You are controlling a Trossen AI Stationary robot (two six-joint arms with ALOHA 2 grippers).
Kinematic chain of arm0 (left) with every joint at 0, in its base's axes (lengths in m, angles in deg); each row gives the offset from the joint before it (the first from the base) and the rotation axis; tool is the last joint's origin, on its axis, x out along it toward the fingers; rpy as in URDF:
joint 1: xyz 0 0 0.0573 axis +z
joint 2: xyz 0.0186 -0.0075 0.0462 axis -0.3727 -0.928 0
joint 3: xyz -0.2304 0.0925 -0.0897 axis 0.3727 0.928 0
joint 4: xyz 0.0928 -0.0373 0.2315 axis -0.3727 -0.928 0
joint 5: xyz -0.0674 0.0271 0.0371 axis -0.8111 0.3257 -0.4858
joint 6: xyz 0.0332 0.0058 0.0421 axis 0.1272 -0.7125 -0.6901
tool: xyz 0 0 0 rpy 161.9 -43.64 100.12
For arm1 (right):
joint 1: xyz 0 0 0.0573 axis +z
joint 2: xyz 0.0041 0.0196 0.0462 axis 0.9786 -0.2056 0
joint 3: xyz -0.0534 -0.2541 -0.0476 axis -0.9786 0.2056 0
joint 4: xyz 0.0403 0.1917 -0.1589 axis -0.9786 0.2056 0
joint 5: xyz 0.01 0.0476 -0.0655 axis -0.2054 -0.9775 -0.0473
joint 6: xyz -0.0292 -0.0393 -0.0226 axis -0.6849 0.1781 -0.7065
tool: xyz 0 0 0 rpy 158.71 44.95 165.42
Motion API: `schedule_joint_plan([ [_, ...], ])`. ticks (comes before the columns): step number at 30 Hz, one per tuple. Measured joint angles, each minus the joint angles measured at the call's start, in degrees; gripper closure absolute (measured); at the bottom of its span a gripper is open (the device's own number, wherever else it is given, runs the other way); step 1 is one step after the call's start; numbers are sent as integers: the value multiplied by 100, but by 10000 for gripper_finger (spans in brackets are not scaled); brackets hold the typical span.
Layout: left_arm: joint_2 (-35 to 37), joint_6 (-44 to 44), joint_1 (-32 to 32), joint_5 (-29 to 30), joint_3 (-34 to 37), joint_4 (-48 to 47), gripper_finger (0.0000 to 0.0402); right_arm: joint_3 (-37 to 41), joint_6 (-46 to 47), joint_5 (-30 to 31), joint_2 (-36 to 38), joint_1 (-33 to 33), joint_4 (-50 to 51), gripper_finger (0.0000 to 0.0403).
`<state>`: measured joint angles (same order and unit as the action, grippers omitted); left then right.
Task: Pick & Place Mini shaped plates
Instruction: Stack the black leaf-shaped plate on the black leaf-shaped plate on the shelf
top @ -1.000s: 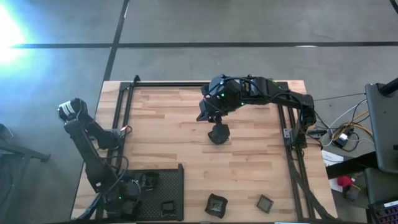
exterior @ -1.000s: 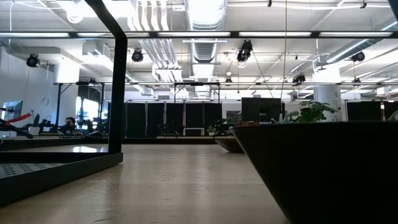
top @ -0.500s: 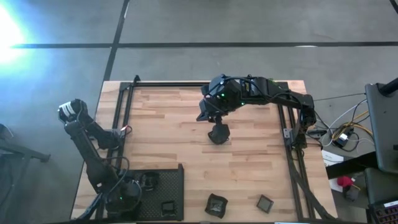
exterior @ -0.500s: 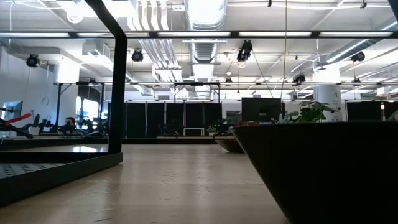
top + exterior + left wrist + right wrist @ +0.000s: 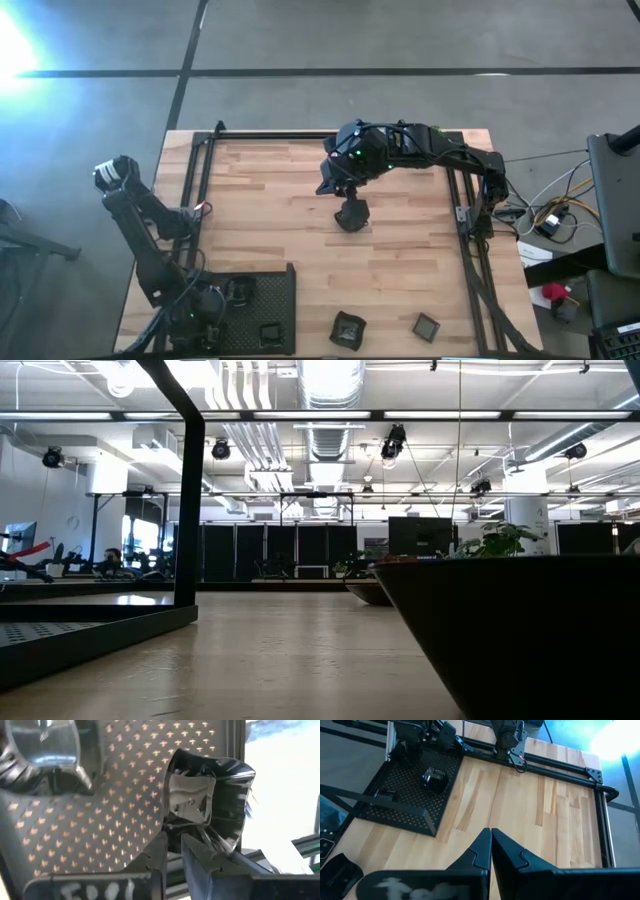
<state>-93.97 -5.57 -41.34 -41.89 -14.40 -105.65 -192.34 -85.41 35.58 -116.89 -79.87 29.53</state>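
In the tray: shiny black wavy-edged plate [image 5: 207, 802], lying flat on the black mesh tray [image 5: 115, 815], right in front of the left gripper [image 5: 172, 847].
Left gripper: down over the tray at the near left corner of the table [image 5: 280, 215]; fingers [image 5: 197, 857] just a little apart, tips at the plate's rim; cannot tell if still pinching it.
More in the tray: another shiny dark plate [image 5: 45, 750] near the far corner in the left wrist view; a small square plate [image 5: 270, 333] by the tray's near edge in the high view.
On the bare wood: a wavy plate [image 5: 347, 328] and a small square one [image 5: 427, 326], both near the front edge, well apart from the tray; a dark one mid-table.
Right gripper [image 5: 490, 836]: shut tight, holding nothing, up over the middle of the table, with a dark plate on the wood below.
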Motion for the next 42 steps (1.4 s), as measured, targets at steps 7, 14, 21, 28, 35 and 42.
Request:
schedule_joint_plan([
  [7, 651, 921, 0, 130, 0, -296, 353, 1, 132, 9, 10, 0, 84, 394],
  [14, 1432, 1380, 2, 1481, 0, -504, 353, 2, 623, 44, 52, -2, 834, 394],
  [21, 2119, 1465, 4, 3675, 0, -819, 353, 117, 1228, 55, 52, -4, 1539, 394],
  [28, 2439, 1139, 22, 5129, -2, -808, 353, 510, 1712, 386, 52, -38, 1896, 394],
  [35, 2447, 815, 291, 6066, -2, -804, 353, 1347, 2049, 391, 57, -262, 1786, 394],
  [42, 2445, 588, 752, 6157, -2, -782, 353, 2236, 2562, 337, 61, -489, 1254, 394],
])
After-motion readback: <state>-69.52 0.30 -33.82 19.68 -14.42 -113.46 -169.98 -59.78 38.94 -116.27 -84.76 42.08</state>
